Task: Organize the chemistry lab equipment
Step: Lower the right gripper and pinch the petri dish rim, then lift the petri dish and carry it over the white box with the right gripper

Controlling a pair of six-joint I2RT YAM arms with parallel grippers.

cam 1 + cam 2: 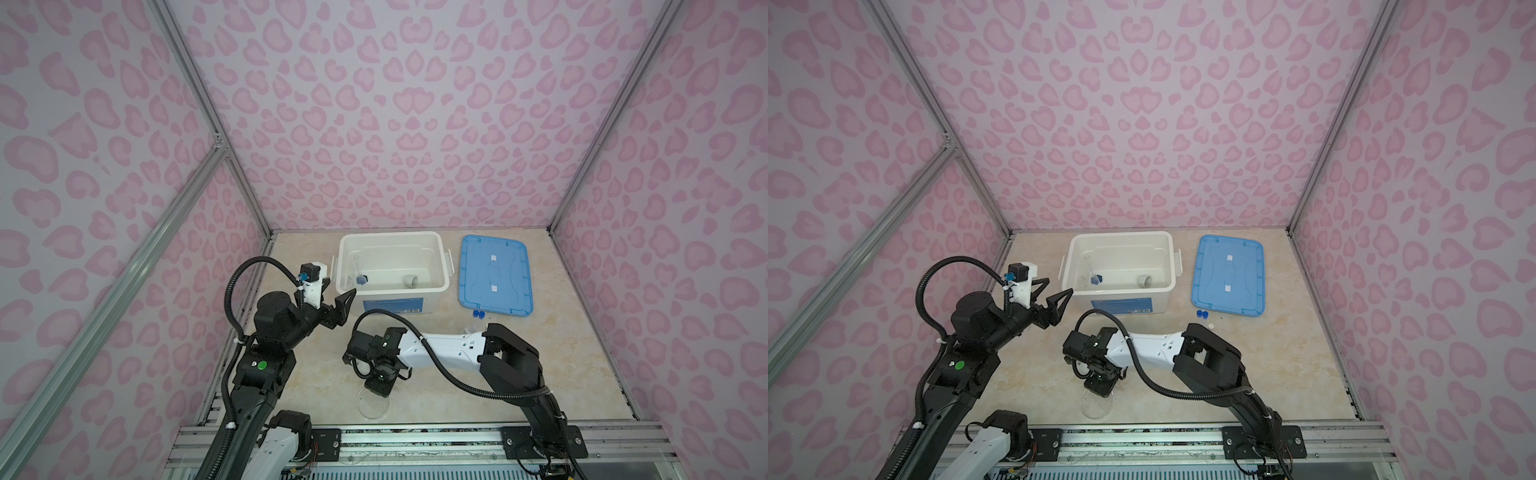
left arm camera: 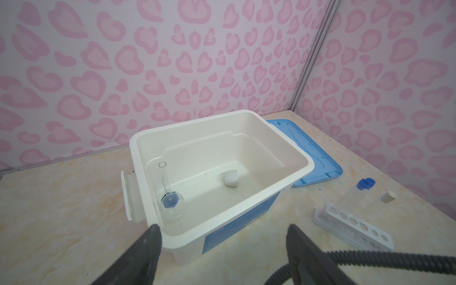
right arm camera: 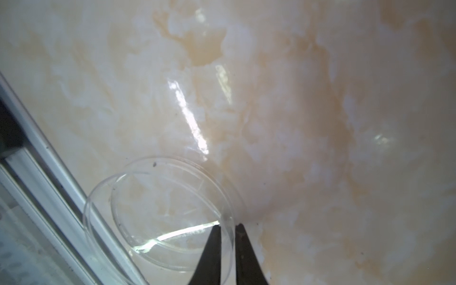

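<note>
Front of the bench (image 1: 424,409) first: the clear round dish (image 3: 160,209) lies flat just inside the front rail (image 1: 415,434). The right end effector (image 3: 228,228) points down onto the dish's rim, on the side away from that rail. One fingertip stands inside the dish and the other outside, with the clear wall in the slit between them. The jaws are only a sliver apart, and I cannot tell whether they truly pinch the wall.

Further in, the left end effector (image 2: 224,225) hangs in the air. Its fingers are spread wide with nothing between them.

To its right stands the white six-hole rack (image 2: 352,229), beyond the right arm. Three test tubes (image 2: 351,199) stand in it with their caps up, two blue and one pale. I cannot make out which holes they sit in.

Straight ahead of the left end effector is the open white bin (image 2: 197,118), its near left corner just below the fingers. Inside that corner lies the blue-based cylinder (image 2: 165,182). Its long axis runs away from the end effector, with the base at the near wall and the open mouth toward the far wall. I cannot tell whether it lies flat or leans on the side wall. The small cup (image 2: 231,179) lies on its side on the bin floor, apart from the cylinder and further right.

Last, beyond the rack, the blue lid (image 1: 494,274) lies flat on the bench beside the bin's right wall.
</note>
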